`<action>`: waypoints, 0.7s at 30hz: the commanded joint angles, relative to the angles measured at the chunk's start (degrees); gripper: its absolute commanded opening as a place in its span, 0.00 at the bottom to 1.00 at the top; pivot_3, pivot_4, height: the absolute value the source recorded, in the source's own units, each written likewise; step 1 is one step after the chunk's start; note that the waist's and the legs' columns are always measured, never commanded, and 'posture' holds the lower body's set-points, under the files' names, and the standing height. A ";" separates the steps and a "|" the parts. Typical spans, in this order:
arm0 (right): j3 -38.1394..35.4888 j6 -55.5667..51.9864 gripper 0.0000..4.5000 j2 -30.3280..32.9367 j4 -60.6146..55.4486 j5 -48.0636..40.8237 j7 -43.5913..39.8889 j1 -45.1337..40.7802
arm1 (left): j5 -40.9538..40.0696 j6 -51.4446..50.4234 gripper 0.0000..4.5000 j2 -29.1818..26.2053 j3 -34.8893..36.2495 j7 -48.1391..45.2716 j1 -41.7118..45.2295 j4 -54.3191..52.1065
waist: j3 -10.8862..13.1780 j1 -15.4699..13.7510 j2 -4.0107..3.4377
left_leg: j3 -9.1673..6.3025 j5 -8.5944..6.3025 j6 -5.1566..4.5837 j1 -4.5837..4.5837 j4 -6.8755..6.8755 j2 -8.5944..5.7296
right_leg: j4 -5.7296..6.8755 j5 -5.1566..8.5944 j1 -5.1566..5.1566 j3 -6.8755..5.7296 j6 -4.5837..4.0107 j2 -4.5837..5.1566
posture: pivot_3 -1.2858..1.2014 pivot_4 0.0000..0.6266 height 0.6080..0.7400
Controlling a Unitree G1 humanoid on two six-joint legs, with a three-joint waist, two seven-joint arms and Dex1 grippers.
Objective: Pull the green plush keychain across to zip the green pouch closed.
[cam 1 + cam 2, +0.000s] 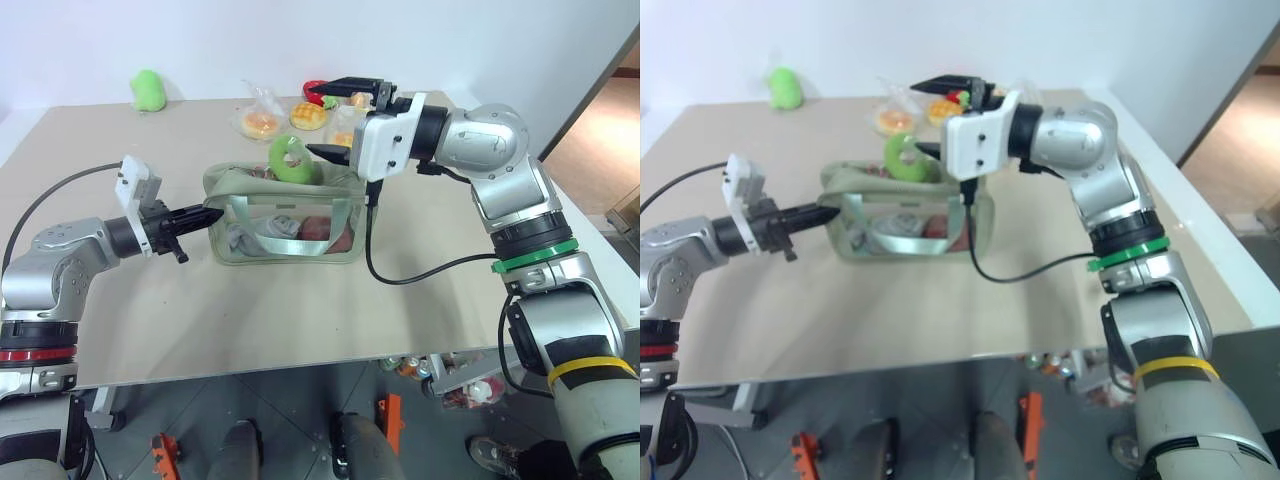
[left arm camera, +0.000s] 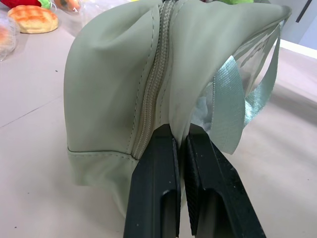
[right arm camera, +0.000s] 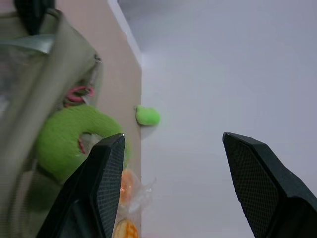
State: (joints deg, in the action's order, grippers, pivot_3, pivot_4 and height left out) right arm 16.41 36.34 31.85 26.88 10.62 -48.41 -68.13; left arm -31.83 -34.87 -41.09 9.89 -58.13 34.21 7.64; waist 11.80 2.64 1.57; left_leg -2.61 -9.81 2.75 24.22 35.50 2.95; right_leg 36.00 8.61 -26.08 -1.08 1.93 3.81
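Pinching the pouch (image 1: 285,225) end, the left gripper (image 1: 212,214) is fully closed on the fabric right at the zipper's end, seen close up in the left wrist view. Right gripper (image 1: 335,118) is spread wide and empty, held level above the table, fingers pointing toward the robot's left.

Keychain (image 1: 291,160) sits on top of the pouch near the middle of the zipper line. From the right gripper it lies just beyond and slightly below the lower fingertip (image 1: 325,153), near it but apart. Pouch rests on the table (image 1: 300,330), long axis running from the left gripper toward the right arm, so the zipper pull travels along that line.

Right arm is clearly the nearer one to the keychain; left is busy anchoring. Judgement: next move needs the right gripper to drop a little and reach further so the ring sits between its fingers.

Right wrist view shows the ring's pale centre and a pink clip beside it, off to one side of the open fingers, not between them. Head views show that offset too. How far the zipper has run, cannot tell.
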 commanded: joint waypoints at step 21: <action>4.17 12.69 0.72 -2.96 16.06 9.60 5.29 -5.57 | -2.14 -0.77 0.00 -0.73 2.81 1.40 -0.38 -3.68 | 0.00 0.07 0.00 | 0.01 0.00 0.00 -0.05 -0.01 0.03 | 0.02 0.00 -0.02 0.80 0.00 -0.54 | 0.52 0.24 1.00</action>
State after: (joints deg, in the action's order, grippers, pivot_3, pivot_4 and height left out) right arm 20.39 47.69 28.94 43.09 19.93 -43.53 -71.63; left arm -32.67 -35.96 -41.17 10.62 -56.78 33.44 6.10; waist 11.80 2.71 1.57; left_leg -2.59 -9.80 2.75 24.18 35.48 2.98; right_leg 36.02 8.60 -26.10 -0.27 1.94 3.27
